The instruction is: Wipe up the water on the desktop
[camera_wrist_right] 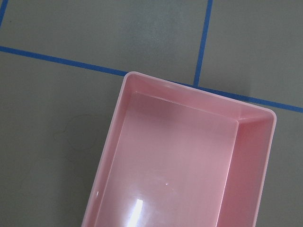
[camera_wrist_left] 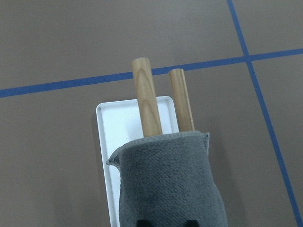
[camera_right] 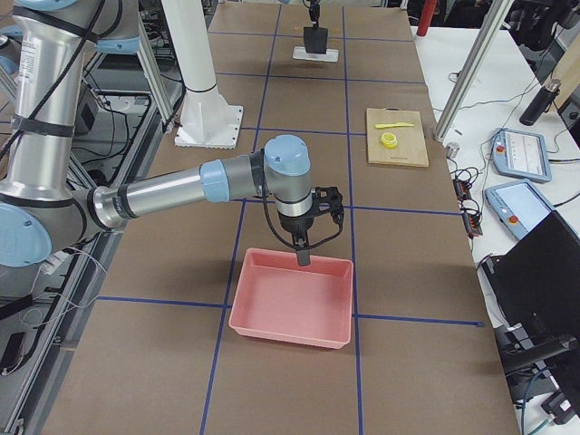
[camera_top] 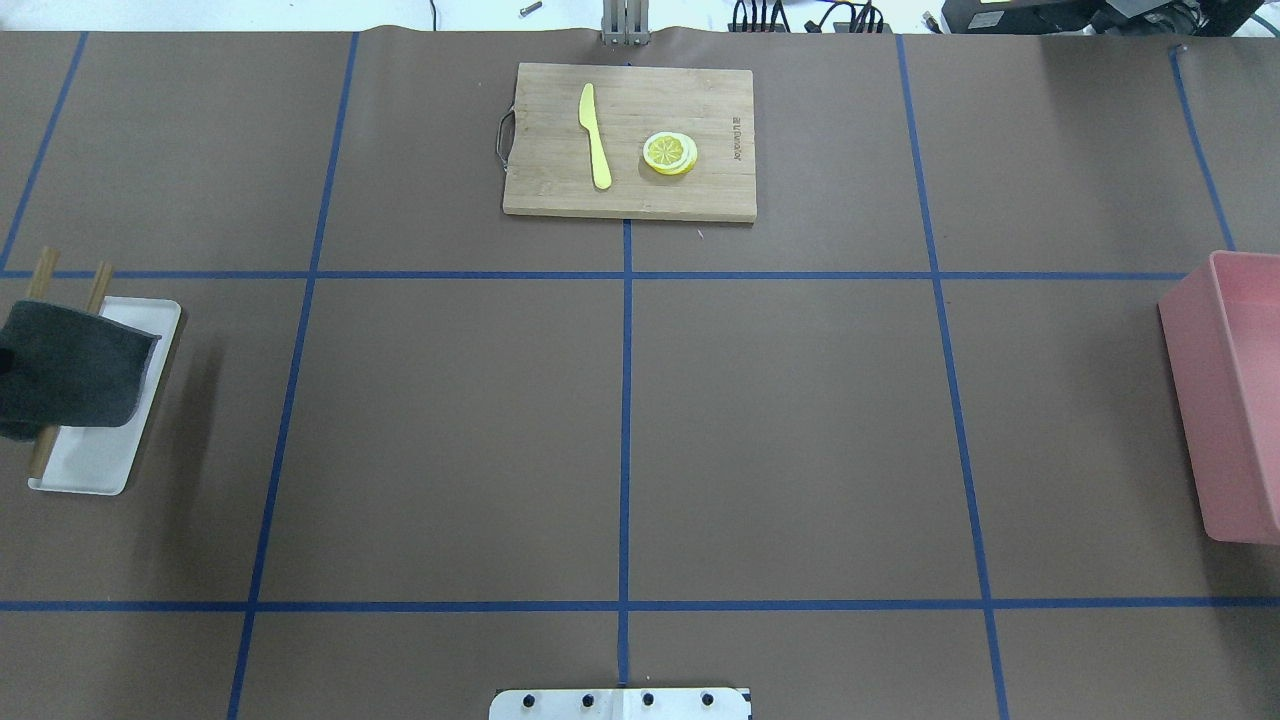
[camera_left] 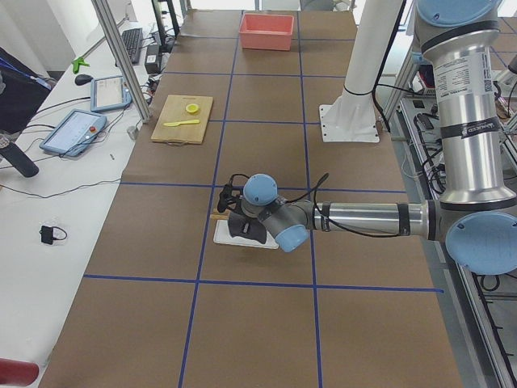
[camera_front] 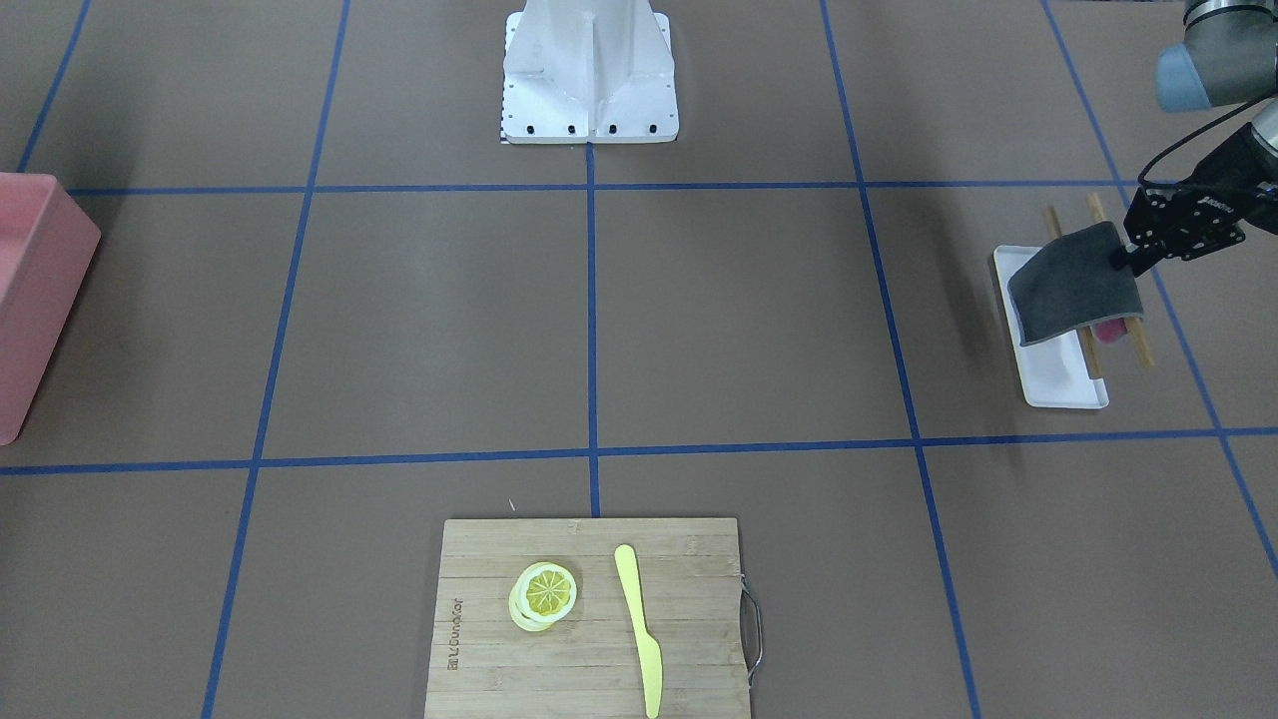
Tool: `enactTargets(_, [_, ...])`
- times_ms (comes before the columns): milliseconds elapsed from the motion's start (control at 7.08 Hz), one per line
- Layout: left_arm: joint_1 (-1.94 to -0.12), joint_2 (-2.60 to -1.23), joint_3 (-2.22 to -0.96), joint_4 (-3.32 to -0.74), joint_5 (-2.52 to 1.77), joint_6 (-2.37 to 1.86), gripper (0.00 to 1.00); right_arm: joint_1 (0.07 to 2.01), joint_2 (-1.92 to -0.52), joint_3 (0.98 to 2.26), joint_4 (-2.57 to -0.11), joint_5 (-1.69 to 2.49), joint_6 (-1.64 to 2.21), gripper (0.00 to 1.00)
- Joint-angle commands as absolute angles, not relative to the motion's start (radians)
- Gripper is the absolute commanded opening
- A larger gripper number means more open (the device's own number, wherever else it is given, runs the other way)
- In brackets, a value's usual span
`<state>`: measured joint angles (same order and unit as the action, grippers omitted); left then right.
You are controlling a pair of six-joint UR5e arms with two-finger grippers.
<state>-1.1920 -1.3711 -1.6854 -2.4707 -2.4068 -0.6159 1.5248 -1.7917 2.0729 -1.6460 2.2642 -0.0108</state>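
Note:
The desktop [camera_front: 739, 320] is a matte brown surface crossed by blue tape lines. My left gripper [camera_front: 1133, 262] is closing on a grey cloth [camera_front: 1073, 285] draped over wooden rods above a white tray [camera_front: 1058, 374]. The cloth also shows in the left wrist view [camera_wrist_left: 168, 184] and the overhead view [camera_top: 70, 375]. My right gripper [camera_right: 304, 249] hangs above a pink bin [camera_right: 292, 299]; I cannot tell whether it is open or shut. A faint curved outline [camera_wrist_right: 75, 132] marks the desktop beside the bin. No clear puddle shows.
Two wooden rods [camera_wrist_left: 147, 97] lie across the tray under the cloth. A bamboo cutting board [camera_top: 630, 140] holds a yellow knife [camera_top: 596, 135] and lemon slices [camera_top: 670, 153]. The white robot base [camera_front: 589, 75] stands at the table's robot side.

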Motion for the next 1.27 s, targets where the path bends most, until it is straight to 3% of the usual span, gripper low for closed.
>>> enactTargets(0, [-1.193,-1.368,-1.686,-2.487,-2.407,-0.617,0.02,1.525,-1.792,2.072,-1.646,2.266,-0.011,1.0])
enactTargets(565, [-1.23,-1.377,-1.703,-2.493,-2.453,-0.618,0.0,1.525,-1.789,2.079,-1.647,2.269,-0.009,1.0])
enactTargets(1130, [-1.365,-1.558,-1.701,-2.376,-2.435,-0.801,0.0,1.523,-1.754,2.169,-1.644,2.33,0.139,1.0])
